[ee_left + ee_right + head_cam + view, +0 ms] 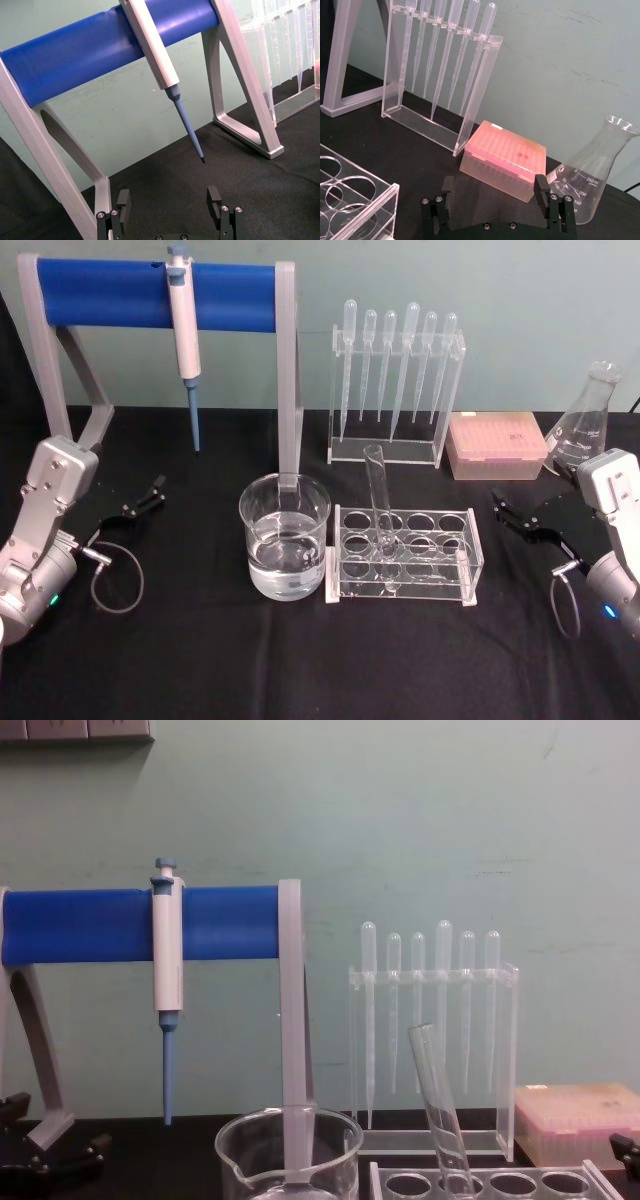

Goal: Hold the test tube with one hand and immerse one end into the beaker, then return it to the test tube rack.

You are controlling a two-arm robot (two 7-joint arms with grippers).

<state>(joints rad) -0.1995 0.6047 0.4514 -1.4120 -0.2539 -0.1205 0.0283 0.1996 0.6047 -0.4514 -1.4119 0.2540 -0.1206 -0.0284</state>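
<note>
Left gripper [141, 498] hangs near the tabletop's [300, 660] left edge, jaws spread wide, nothing btwn them, touching nothing. Its wrist view shows both fingers [123, 200] apart over bare black cloth. Right gripper [510, 513] is near the right edge, also spread wide and empty; in its wrist view [493, 186] it points twd the tip box [502, 160].

Counts:
- 1 test tube [380, 502], standing in the test tube rack [470, 540] at mid-table, tilted w/ rim leaning left; also seen from the chest [440, 1110].
- 1 beaker [285, 540], just left of the rack, part-filled w/ clear liquid.
- 1 rack.
- 6 plastic pipettes [411, 360] hanging in a clear stand [385, 450] twd the rear edge.
- 1 blue-tipped pipette [184, 330] hung on the blue bar stand [110, 288], rear left.
- 1 pink tip box, right of the clear stand.
- 1 conical flask [585, 425] at the rear right corner.
</note>
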